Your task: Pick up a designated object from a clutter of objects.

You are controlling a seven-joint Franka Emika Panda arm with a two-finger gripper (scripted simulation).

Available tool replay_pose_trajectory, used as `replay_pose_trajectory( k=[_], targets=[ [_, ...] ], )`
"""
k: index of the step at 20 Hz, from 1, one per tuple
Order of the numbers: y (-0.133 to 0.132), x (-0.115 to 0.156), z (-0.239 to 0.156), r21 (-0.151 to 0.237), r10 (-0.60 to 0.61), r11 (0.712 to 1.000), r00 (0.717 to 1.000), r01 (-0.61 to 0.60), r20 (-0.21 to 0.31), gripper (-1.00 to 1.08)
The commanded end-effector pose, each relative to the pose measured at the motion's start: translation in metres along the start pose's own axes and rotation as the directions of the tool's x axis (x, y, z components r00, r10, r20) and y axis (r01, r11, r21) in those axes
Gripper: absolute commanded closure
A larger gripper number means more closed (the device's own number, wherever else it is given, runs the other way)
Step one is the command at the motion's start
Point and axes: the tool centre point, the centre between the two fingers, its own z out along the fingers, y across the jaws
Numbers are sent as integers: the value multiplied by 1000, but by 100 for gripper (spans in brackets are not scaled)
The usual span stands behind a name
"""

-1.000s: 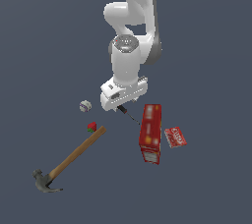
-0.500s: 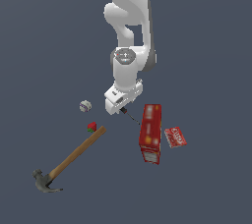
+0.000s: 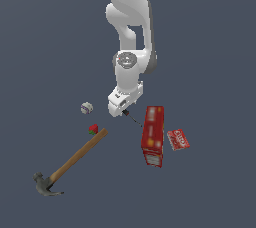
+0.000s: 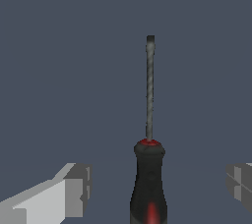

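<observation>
Screwdriver (image 4: 148,183) is seen lying flat on the surface between the spread jaws, which are placed on both sides of its black-and-red handle, apparently so that it can be pinched there. Its thin shaft is pointed toward the tall red box (image 3: 153,136). The hammer (image 3: 70,164) lies well apart.

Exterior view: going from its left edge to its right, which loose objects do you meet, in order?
Hammer → whitish ball → strawberry → screwdriver → tall red box → small red packet.
</observation>
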Motion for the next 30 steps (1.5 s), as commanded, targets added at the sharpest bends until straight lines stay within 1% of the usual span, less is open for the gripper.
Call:
replay_pose_trajectory(
  k=[1,6,15,20,21,30],
  targets=[
    [0,0,0,0,0,1000,1000,0,0,-92],
    [0,0,9,0,-1,1000,1000,1,0,-92],
    [-1,-1,45,-1,-4,1000,1000,4,-1,-92],
    [-1,-1,51,-1,-4,1000,1000,4,-1,-92],
    [-1,-1,51,-1,-4,1000,1000,4,-1,108],
    [-1,-1,51,-1,-4,1000,1000,4,-1,108]
  ],
)
